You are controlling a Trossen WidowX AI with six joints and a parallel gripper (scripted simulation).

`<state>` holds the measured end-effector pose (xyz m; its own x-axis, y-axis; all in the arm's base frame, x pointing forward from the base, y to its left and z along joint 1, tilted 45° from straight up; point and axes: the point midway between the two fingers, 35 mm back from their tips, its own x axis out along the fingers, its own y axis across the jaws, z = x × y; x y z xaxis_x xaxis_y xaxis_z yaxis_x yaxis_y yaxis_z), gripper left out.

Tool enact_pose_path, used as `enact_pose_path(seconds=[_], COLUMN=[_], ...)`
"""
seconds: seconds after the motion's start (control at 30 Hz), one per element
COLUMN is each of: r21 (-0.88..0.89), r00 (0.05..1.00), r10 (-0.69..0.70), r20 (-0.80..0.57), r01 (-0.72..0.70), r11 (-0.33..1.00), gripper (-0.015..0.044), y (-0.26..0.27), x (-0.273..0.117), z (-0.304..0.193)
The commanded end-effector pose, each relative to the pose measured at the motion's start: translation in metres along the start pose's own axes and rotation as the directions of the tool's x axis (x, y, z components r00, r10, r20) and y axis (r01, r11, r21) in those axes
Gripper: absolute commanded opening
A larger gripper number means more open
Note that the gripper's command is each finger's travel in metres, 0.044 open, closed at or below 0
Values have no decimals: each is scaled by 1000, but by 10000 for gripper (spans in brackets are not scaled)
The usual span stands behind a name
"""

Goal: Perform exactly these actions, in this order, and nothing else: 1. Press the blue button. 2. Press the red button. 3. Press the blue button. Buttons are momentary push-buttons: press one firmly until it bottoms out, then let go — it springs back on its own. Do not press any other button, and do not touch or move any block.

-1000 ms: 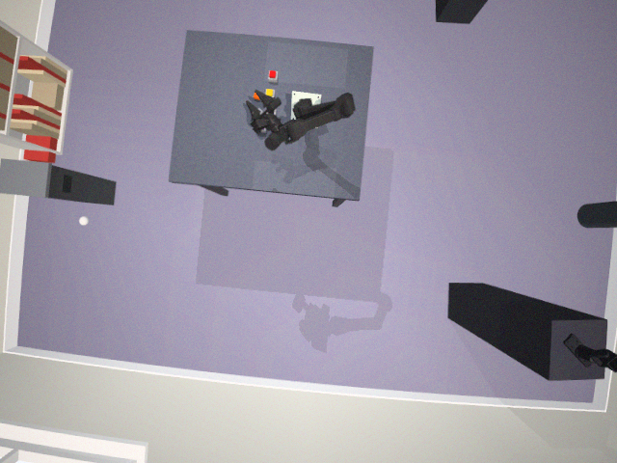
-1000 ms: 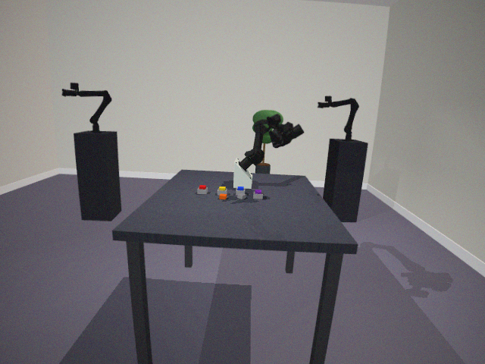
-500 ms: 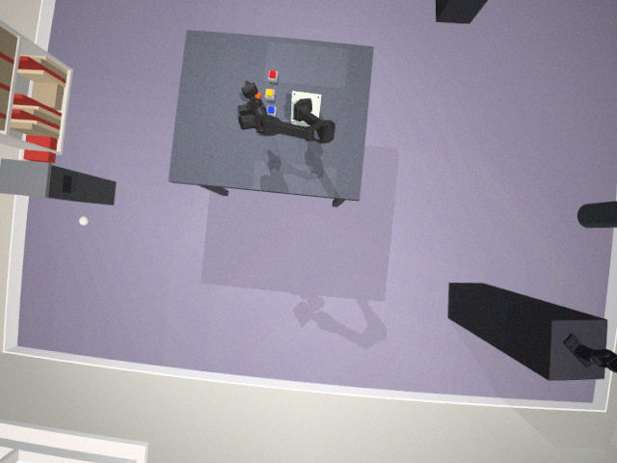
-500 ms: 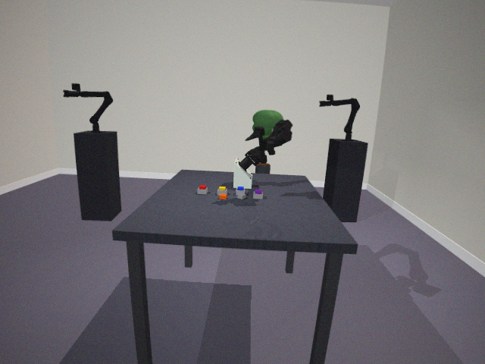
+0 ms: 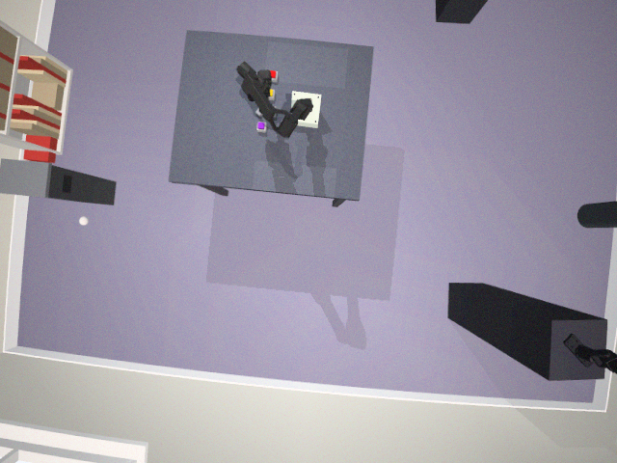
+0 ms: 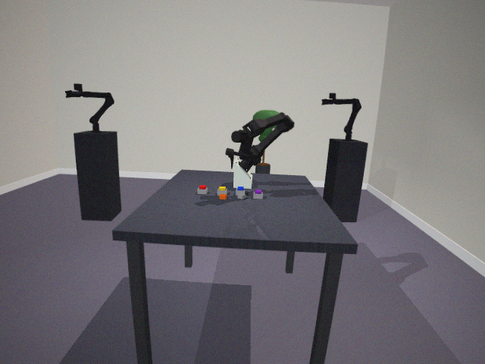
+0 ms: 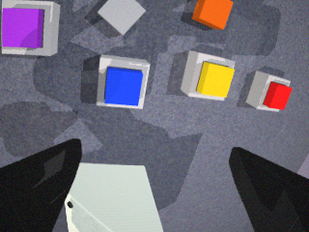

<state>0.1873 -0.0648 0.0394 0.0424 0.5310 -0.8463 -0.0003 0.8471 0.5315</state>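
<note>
Desk (image 6: 235,223): one, dark grey, carrying everything below.

Arm (image 6: 258,136): one, on a white base plate (image 5: 312,112). It is folded over the button row, and the jaws hang well above the desk surface. Jaws spread wide, nothing between them. In the wrist view only the two dark fingertips show, cut off at the lower corners.

Buttons: four, each a coloured cap in a grey housing, in one row in front of the base plate. Taking the blue button (image 7: 124,85) as landmark:
- purple button (image 7: 23,27) next along on one side;
- yellow button (image 7: 215,80) next along on the other side;
- red button (image 7: 278,96) beyond the yellow, at the end of the row.

Blocks: two, on the far side of the row from the base plate.
- orange block (image 7: 212,10), past the yellow button;
- grey block (image 7: 122,11), just past the blue button.

Hidden: in the top view the arm covers the blue button and the orange block. In the exterior view the grey block is hard to make out.
</note>
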Motion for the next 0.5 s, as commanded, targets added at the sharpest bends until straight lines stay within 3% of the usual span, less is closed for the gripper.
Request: enact_pose_path(seconds=[0.0,0.23,0.47], r21=[86,86,85], r00=[975,975,975], r10=[204,204,206], r20=[82,82,83], r01=[-211,-211,-213], r11=[974,974,973], gripper=[400,400,216], y=[4,4,17], x=[1,1,61], z=[3,3,8])
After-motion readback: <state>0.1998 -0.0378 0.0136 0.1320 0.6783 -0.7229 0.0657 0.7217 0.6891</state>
